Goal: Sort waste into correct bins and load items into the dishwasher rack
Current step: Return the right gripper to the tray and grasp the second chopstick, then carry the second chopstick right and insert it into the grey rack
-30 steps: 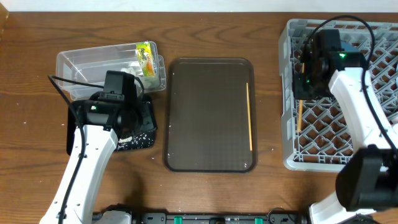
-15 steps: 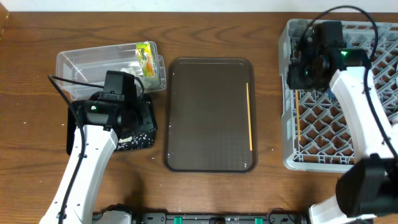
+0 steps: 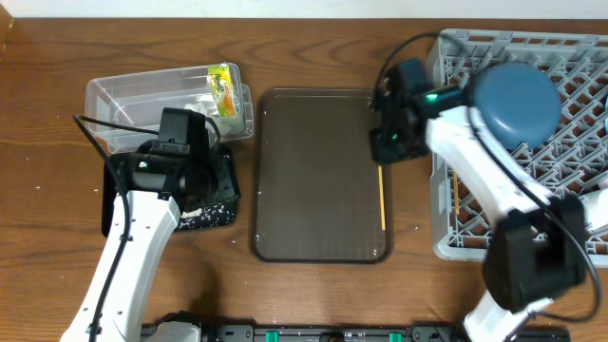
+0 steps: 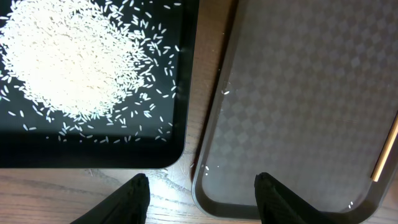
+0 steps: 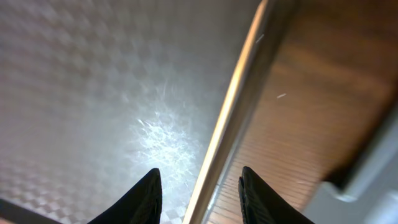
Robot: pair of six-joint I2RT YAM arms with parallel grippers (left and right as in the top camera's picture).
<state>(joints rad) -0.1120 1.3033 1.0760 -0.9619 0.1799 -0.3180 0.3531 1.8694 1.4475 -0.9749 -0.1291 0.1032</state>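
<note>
My right gripper (image 3: 389,142) hangs open and empty over the right edge of the brown serving tray (image 3: 313,180), straddling a wooden chopstick (image 3: 382,195). In the right wrist view, that chopstick (image 5: 231,102) runs between my open fingers (image 5: 142,198). A second chopstick (image 3: 457,199) lies in the grey dishwasher rack (image 3: 532,223) beside the dark-blue plate (image 3: 514,103). My left gripper (image 3: 201,182) is open and empty above the black tray (image 3: 109,214), which holds rice (image 4: 68,59). The clear tub (image 3: 133,100) holds the snack wrapper (image 3: 223,85) and white tissue (image 3: 199,103). The bowl and cups are out of view.
The brown serving tray (image 4: 298,93) lies between the bins and the rack, with a narrow strip of wood table (image 5: 311,93) between its rim and the rack's corner (image 5: 373,183). Several stray rice grains lie on the table at the left.
My right arm has left one chopstick in the rack and swung left to the tray's right edge, uncovering the blue plate. The left arm has not moved.
</note>
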